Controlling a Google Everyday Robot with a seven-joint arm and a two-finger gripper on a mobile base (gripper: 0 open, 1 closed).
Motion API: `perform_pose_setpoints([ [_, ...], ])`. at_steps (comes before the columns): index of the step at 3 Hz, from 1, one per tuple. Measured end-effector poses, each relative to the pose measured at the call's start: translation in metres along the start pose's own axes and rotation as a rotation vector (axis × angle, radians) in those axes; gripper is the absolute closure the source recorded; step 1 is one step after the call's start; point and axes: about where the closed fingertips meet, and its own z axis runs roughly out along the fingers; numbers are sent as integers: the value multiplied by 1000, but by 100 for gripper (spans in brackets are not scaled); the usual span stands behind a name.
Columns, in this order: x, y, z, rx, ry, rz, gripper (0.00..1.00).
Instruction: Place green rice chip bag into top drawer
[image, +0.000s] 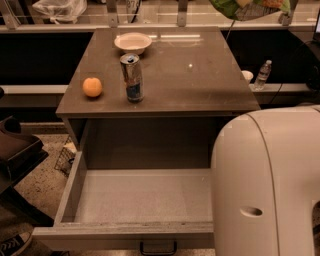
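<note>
The green rice chip bag (248, 8) hangs in the air at the top right edge of the camera view, above the back right corner of the cabinet; only its lower part shows. My gripper is out of view above the top edge, so its hold on the bag is hidden. The top drawer (125, 234) is pulled fully open at the bottom of the view, its flat grey floor bare, with a small dark handle (158, 248) on its front. My white arm (267, 185) covers the drawer's right side.
On the cabinet top (200, 80) stand a tall can (132, 77), an orange (92, 87) and a white bowl (133, 42). A water bottle (263, 75) stands on a ledge to the right. A dark object (15, 150) sits on the floor to the left.
</note>
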Motion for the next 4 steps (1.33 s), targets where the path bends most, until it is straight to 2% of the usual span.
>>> perform_pose_setpoints([
  [1,1,1,-20,-13,-39,-51,100],
  [2,22,12,-67,-50,-26,-70,100],
  [3,59,30,-103,-108,16,-2,100],
  [4,86,48,-127,-125,55,45,100],
])
